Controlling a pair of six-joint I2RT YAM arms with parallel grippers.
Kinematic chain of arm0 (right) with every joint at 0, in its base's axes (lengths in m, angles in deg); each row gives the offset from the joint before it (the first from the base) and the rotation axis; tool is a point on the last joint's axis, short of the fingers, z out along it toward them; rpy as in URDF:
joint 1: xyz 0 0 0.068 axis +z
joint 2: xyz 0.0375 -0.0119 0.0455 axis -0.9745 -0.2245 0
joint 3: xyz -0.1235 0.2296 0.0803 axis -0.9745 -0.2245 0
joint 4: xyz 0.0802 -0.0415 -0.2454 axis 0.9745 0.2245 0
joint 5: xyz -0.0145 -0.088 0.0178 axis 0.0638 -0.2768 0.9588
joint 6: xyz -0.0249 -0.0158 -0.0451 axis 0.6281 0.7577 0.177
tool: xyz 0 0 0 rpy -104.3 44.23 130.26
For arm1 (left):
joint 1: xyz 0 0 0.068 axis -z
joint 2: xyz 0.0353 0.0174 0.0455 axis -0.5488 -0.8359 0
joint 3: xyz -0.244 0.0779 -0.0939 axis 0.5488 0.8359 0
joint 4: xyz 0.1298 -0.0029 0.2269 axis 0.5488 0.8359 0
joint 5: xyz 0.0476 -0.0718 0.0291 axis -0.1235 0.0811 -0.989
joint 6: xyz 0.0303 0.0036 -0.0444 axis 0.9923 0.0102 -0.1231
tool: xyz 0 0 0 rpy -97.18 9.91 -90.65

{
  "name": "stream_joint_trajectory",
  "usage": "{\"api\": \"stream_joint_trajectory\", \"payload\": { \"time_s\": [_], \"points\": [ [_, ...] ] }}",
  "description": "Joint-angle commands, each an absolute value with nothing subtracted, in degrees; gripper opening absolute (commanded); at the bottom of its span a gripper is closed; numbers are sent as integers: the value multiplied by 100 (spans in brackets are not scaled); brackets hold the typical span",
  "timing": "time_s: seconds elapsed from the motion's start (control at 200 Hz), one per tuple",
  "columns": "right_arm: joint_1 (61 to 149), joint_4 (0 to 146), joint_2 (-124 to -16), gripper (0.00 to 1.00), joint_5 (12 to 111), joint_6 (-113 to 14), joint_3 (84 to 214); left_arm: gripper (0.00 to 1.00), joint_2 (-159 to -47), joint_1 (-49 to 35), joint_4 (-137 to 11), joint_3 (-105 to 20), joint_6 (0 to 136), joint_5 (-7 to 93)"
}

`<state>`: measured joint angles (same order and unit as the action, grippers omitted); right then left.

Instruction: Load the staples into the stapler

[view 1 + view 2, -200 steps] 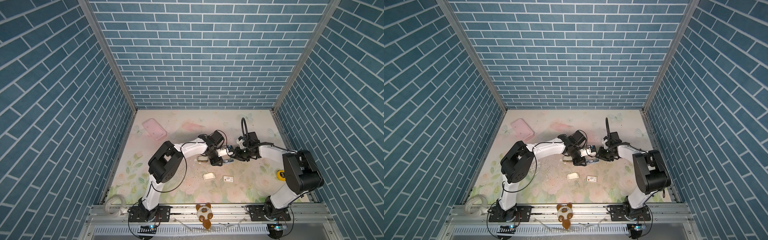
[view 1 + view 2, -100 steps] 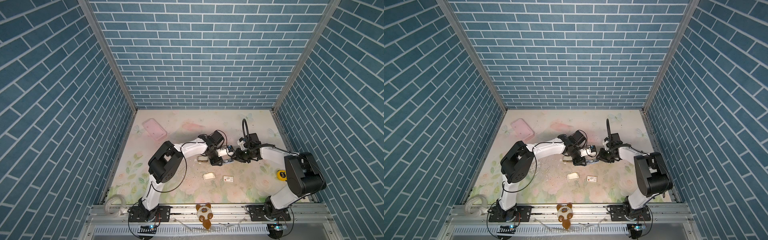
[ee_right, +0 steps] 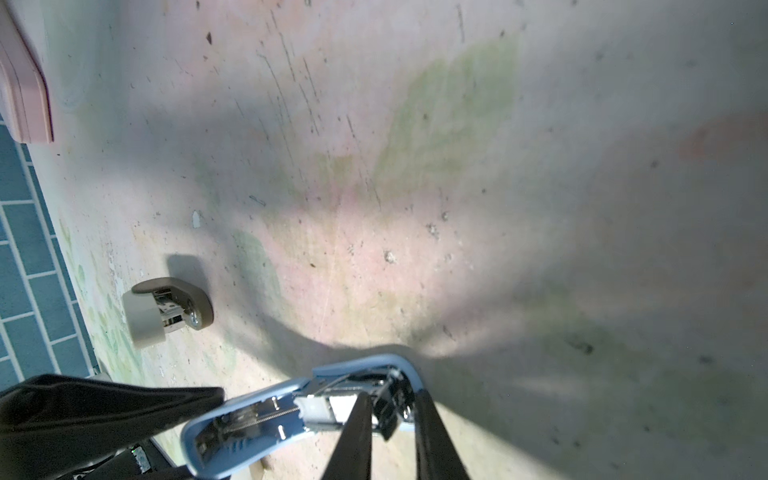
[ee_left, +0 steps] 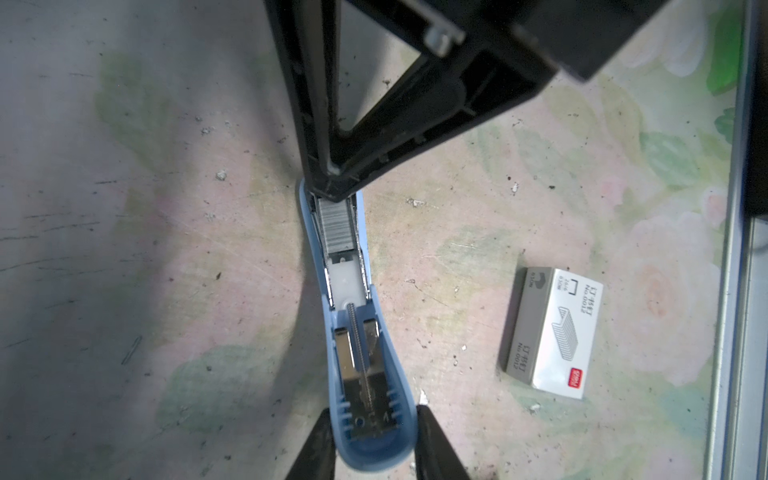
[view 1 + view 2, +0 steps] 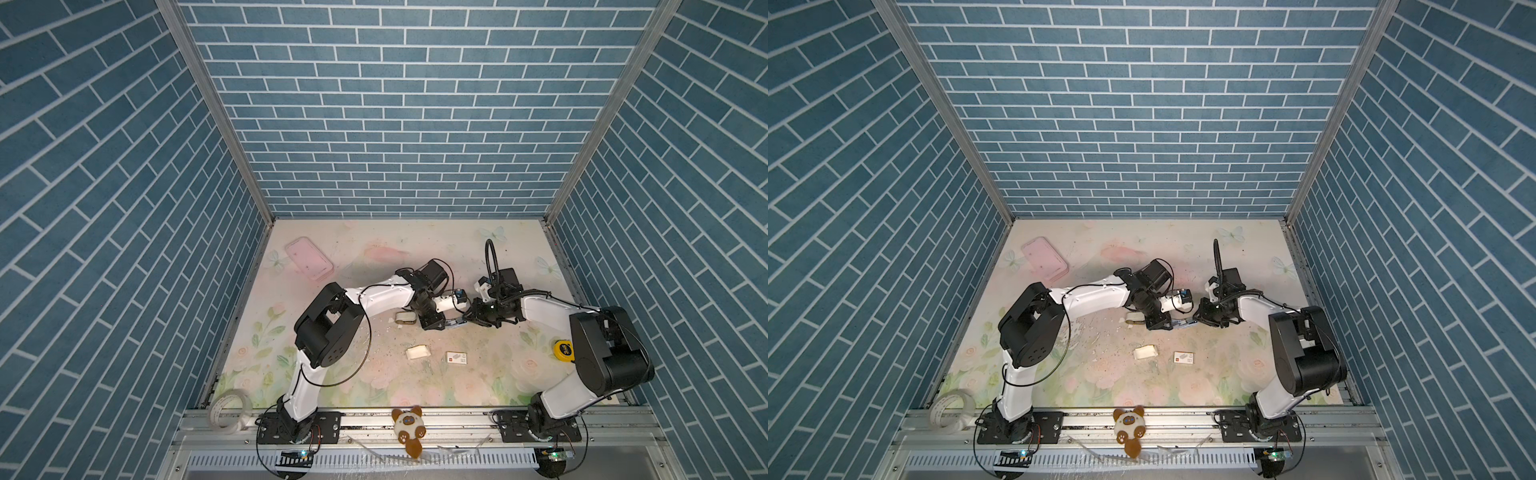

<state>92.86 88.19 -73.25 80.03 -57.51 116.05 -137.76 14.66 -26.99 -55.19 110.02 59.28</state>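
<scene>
The left end effector [image 4: 373, 413] is clamped on the rear of the open blue stapler [image 4: 357, 345], between the 2 arms at mid-surface [image 4: 166, 249]. 1 strip of staples [image 4: 336, 228] sits in its channel, toward the front. The right end effector [image 4: 332, 189] is nearly together, tips at that strip's front end; I cannot tell whether it pinches it. The sleeve [image 4: 552, 332] lies nearby, the tray [image 5: 417, 352] beside it.
</scene>
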Motion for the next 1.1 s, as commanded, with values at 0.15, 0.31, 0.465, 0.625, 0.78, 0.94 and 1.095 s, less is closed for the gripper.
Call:
{"api": "stream_joint_trajectory", "payload": {
  "time_s": [0.15,0.31,0.465,0.625,0.78,0.94,1.095],
  "points": [
    [9267,8956,-7241,19,7985,-5739,11475,30,-13657,1532,-2605,-5636,11040,5991],
    [9267,8942,-7255,18,7985,-5737,11442,27,-13642,1540,-2657,-5627,11008,5971],
    [9267,8944,-7285,18,7985,-5736,11436,29,-13615,1565,-2696,-5653,10926,5891],
    [9267,8938,-7282,17,7993,-5748,11457,40,-13547,1575,-2713,-5540,11004,5873],
    [9266,8942,-7294,17,7993,-5742,11467,42,-13465,1576,-2786,-5348,11090,5842],
    [9274,8936,-7334,17,8010,-5761,11489,39,-13507,1575,-2817,-5302,11110,5762],
    [9267,8907,-7343,17,8035,-5774,11502,40,-13548,1579,-2791,-5310,11163,5751]
  ]
}}
